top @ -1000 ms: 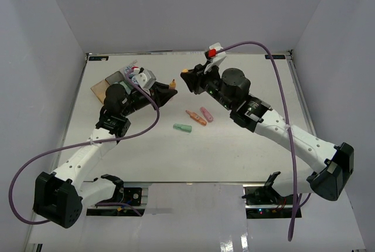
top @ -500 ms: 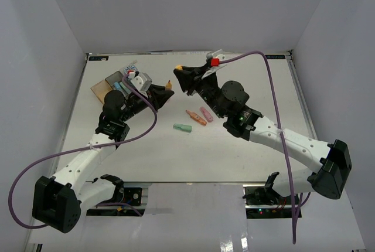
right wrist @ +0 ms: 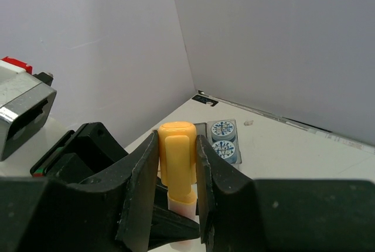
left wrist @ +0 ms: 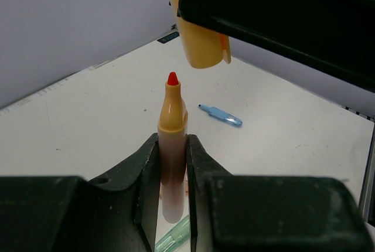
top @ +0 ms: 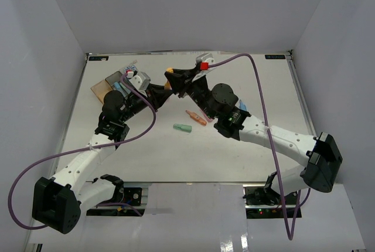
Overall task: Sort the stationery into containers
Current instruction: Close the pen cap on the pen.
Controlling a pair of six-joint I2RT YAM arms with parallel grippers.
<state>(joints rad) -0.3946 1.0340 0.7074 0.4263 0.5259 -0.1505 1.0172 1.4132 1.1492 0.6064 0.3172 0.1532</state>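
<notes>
One orange marker [left wrist: 173, 117], red tip bare, is pointing up at a yellow-orange cap [left wrist: 202, 41] that's hanging just above it, not touching.
The left gripper [left wrist: 172, 158] is clamping tight on the marker's barrel and the right gripper [right wrist: 177, 158] is pinching the cap the same way, jaws closed onto what they're carrying. In the overhead view the two are meeting nose to nose in the air at about 11 o'clock from the middle of the table [top: 146, 152]. A green marker [top: 183, 128] and a second orange marker [top: 195, 117] are lying loose near the middle. A blue marker [left wrist: 220, 114] is lying out toward 3 o'clock. The bins [top: 108, 83] are sitting at 10 o'clock, with two blue-and-white rolls [right wrist: 221, 129] inside one.
</notes>
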